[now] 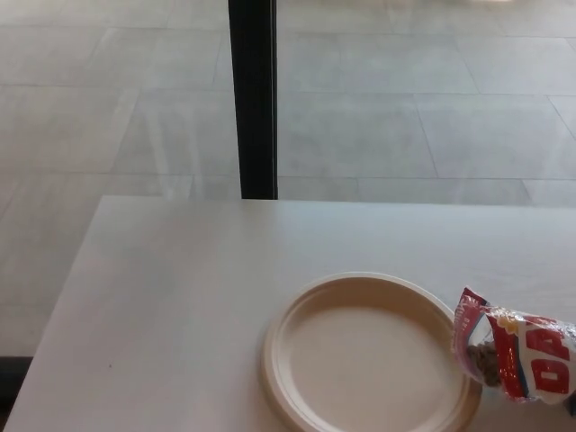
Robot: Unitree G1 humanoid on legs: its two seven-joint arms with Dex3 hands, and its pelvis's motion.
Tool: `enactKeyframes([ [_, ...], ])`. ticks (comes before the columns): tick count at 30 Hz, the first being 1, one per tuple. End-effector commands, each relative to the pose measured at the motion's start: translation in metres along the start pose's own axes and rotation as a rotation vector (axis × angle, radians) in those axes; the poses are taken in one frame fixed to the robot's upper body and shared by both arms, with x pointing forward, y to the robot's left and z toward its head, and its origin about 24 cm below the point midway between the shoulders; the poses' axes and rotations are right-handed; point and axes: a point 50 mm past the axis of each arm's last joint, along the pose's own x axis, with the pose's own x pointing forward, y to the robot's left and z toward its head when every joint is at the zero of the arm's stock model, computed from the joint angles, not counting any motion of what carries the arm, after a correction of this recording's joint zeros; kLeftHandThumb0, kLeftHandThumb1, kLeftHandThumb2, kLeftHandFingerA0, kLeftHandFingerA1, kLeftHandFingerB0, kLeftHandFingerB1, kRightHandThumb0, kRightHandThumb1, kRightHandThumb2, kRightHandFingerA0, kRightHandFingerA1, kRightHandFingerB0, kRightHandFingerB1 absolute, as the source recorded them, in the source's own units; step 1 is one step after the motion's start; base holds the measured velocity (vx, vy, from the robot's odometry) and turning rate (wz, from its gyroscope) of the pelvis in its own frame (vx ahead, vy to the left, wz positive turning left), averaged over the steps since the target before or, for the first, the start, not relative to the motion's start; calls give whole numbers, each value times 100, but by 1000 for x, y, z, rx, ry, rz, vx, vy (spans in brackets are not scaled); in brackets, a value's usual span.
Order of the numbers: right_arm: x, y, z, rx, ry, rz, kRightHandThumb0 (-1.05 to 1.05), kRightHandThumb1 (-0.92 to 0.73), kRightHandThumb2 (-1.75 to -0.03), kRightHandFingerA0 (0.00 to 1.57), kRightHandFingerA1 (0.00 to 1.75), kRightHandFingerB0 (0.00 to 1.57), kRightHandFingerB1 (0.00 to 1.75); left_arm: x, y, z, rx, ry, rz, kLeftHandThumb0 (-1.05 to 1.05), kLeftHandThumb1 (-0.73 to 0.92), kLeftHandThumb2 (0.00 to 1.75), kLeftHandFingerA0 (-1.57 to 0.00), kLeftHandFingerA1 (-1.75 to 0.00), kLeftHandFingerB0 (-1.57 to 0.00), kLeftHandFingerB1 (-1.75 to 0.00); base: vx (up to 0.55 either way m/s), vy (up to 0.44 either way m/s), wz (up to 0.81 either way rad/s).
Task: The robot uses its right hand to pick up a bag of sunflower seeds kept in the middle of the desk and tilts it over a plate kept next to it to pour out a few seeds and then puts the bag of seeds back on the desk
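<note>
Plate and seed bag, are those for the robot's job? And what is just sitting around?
For the job:
- plate, nothing on it
- bag of sunflower seeds, open, its mouth at the plate's right rim
- white desk they rest on

Just there:
- black post behind the desk
- tiled floor

No robot hand shows.

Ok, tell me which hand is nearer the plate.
Neither can be picked: no hand shows in the head view. The plate is empty, and the seed bag sits tilted at its right rim, mouth toward it. What holds the bag, if anything, lies outside the picture.
</note>
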Motion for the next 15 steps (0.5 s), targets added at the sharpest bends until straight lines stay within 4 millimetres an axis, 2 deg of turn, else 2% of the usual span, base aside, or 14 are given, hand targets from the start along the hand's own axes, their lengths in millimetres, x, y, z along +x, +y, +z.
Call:
enactKeyframes([
  [1,2,-35,19,262,-130,-90,-92,-68,-57,0,102,0,46,-2,20,5,-79,-47,40,-61,65,60,-48,-56,-38,-36,0,0,0],
  [2,3,-39,22,304,-130,-107,-95,-50,-94,3,67,0,52,-2,20,5,-87,-47,37,-60,65,60,-46,-55,-38,-36,0,0,0],
  [3,5,-42,25,355,-133,-130,-95,-51,-94,3,69,0,53,-2,20,5,-104,-49,37,-61,64,59,-45,-56,-38,-37,0,0,0],
  [4,6,-46,30,405,-145,-142,-104,-67,-62,0,78,0,36,-2,20,5,-115,-57,33,-61,64,59,-43,-57,-39,-38,0,0,0],
  [5,7,-51,36,422,-160,-158,-105,-59,-105,0,54,0,50,-2,21,5,-114,-50,38,-62,64,59,-43,-56,-38,-37,0,0,0],
  [7,11,-63,57,488,-223,-191,-104,-61,-107,0,38,0,45,-3,21,4,-118,-56,33,-60,64,59,-42,-57,-37,-38,0,0,0],
  [9,13,-68,69,470,-245,-204,-105,-60,-106,0,34,0,45,-3,22,3,-119,-55,32,-59,64,59,-41,-56,-37,-37,0,0,0],
  [10,14,-70,76,463,-278,-219,-105,-60,-106,0,39,0,48,-3,22,3,-120,-57,31,-60,64,59,-41,-56,-37,-38,0,0,0],
  [11,15,-73,89,438,-312,-228,-105,-77,-62,0,62,0,27,-3,22,3,-109,-62,30,-60,64,59,-42,-56,-36,-38,0,0,0],
  [12,15,-74,99,425,-349,-236,-105,-61,-107,0,55,0,52,-3,21,4,-102,-54,34,-60,64,59,-43,-55,-37,-36,0,0,0],
  [13,11,-79,127,442,-501,-246,-105,-65,-106,0,44,0,44,-3,21,4,-105,-52,32,-61,64,59,-44,-55,-37,-37,0,0,0],
  [15,10,-80,128,449,-513,-251,-105,-65,-106,0,44,0,44,-2,20,6,-101,-56,30,-61,64,59,-44,-55,-37,-37,0,0,0],
])
